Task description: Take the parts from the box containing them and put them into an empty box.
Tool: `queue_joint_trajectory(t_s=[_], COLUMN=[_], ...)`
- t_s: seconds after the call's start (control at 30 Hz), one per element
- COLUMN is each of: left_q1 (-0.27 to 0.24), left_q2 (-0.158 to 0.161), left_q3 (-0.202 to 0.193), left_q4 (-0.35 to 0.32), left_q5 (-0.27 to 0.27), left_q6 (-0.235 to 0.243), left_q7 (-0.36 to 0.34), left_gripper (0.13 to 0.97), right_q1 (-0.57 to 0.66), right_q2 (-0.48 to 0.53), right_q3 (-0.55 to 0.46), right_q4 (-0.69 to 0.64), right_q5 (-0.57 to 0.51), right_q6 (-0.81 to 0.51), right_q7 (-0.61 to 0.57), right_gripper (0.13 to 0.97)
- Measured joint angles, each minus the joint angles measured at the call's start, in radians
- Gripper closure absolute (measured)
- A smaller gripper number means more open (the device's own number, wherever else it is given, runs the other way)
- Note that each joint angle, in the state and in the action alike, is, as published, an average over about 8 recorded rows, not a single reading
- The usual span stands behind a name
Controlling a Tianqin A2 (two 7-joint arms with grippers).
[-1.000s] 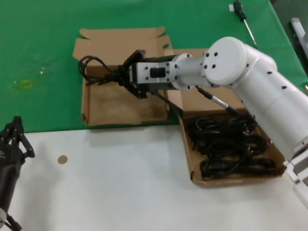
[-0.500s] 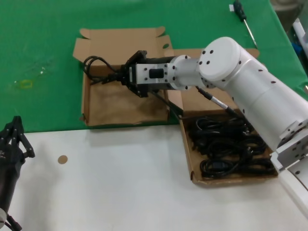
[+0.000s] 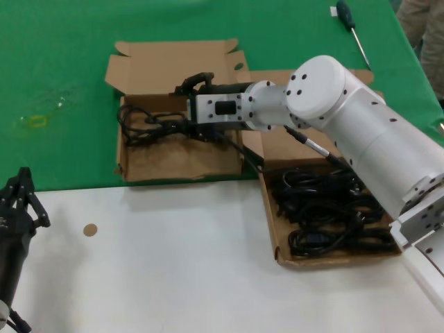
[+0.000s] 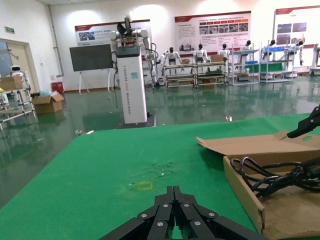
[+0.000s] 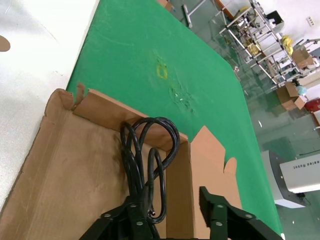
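My right gripper (image 3: pixel 179 107) reaches over the narrower box (image 3: pixel 208 161), low by its back wall. Its jaws stand open in the right wrist view (image 5: pixel 172 210). One black cord (image 3: pixel 144 123) lies coiled on that box's floor, resting against one finger (image 5: pixel 131 216), with nothing clamped on it. The same cord (image 5: pixel 146 150) runs along the back wall, and its loop (image 4: pixel 270 177) shows over the box wall. The wider box (image 3: pixel 269 215) holds several more cords (image 3: pixel 326 215). My left gripper (image 3: pixel 24 191) is parked at the near left, shut (image 4: pixel 174 192).
A black-handled screwdriver (image 3: pixel 350 28) lies on the green mat at the far right. A small brown disc (image 3: pixel 90 229) sits on the white table. The narrower box's lid (image 3: pixel 173 62) stands open behind it. A person (image 3: pixel 423 24) stands at the far right corner.
The right gripper lowered the cord into the narrower box and opened. The cord dropped from hanging above the back wall to lying on the floor. The left arm stayed still.
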Motion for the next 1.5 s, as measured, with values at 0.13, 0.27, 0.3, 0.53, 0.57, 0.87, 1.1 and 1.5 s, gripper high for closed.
queue_joint_trajectory(t_s=[0.13, 0.27, 0.3, 0.53, 0.57, 0.87, 1.1, 1.5], left_q1=[0.0, 0.0, 0.0, 0.0, 0.0, 0.0, 0.0, 0.0], left_q2=[0.0, 0.0, 0.0, 0.0, 0.0, 0.0, 0.0, 0.0], left_q3=[0.0, 0.0, 0.0, 0.0, 0.0, 0.0, 0.0, 0.0], left_q4=[0.0, 0.0, 0.0, 0.0, 0.0, 0.0, 0.0, 0.0], left_q5=[0.0, 0.0, 0.0, 0.0, 0.0, 0.0, 0.0, 0.0], left_q6=[0.0, 0.0, 0.0, 0.0, 0.0, 0.0, 0.0, 0.0], left_q7=[0.0, 0.0, 0.0, 0.0, 0.0, 0.0, 0.0, 0.0], left_gripper=[0.945, 0.945, 0.945, 0.945, 0.945, 0.939, 0.901, 0.785], right_q1=[-0.004, -0.007, -0.009, -0.03, -0.034, -0.051, -0.106, -0.274], right_q2=[0.007, 0.018, 0.022, 0.061, 0.066, 0.082, 0.09, 0.114], right_q3=[-0.007, -0.014, -0.016, -0.022, -0.022, -0.018, 0.01, 0.097], right_q4=[0.019, 0.044, 0.053, 0.142, 0.155, 0.199, 0.242, 0.375], right_q5=[-0.012, -0.027, -0.031, -0.061, -0.064, -0.071, -0.042, 0.047], right_q6=[0.0, -0.003, -0.004, -0.019, -0.021, -0.023, 0.007, 0.1], right_q7=[0.021, 0.05, 0.058, 0.138, 0.148, 0.179, 0.193, 0.235], right_gripper=[0.763, 0.682, 0.662, 0.521, 0.495, 0.31, 0.231, 0.142])
